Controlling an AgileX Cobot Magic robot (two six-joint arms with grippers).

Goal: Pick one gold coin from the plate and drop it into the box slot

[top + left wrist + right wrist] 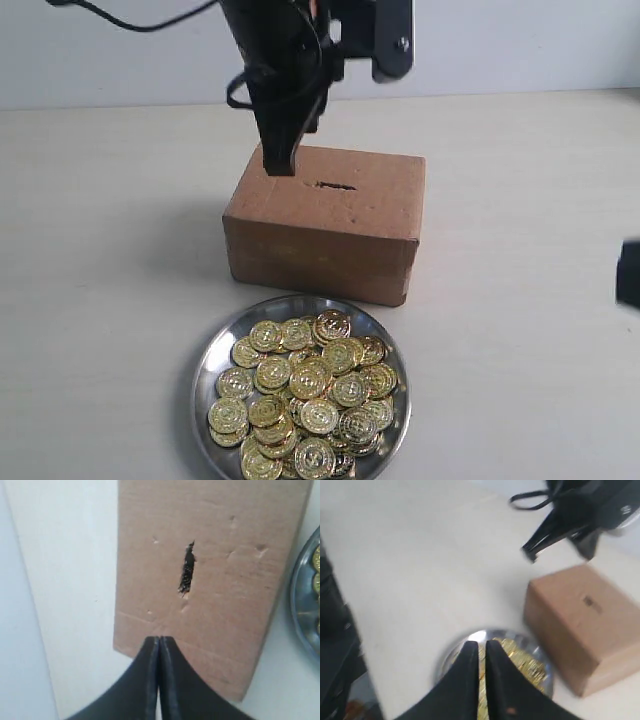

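The brown cardboard box [320, 230] stands mid-table, its dark slot [335, 186] on the top face. In front of it the silver plate [205, 385] holds a heap of gold coins [305, 395]. My left gripper [280, 165] hangs point-down over the box's far left top edge, left of the slot. In the left wrist view its jaws [160, 639] are pressed shut with no coin showing, short of the slot [187, 570]. My right gripper [481, 645] is off to the right, well above the plate [449, 655]; it is shut to a thin gap, holding nothing.
The pale tabletop [110, 250] spreads around the box and plate. A dark part of the right arm [629, 272] shows at the right edge of the exterior view. A light wall [520, 45] runs behind the table.
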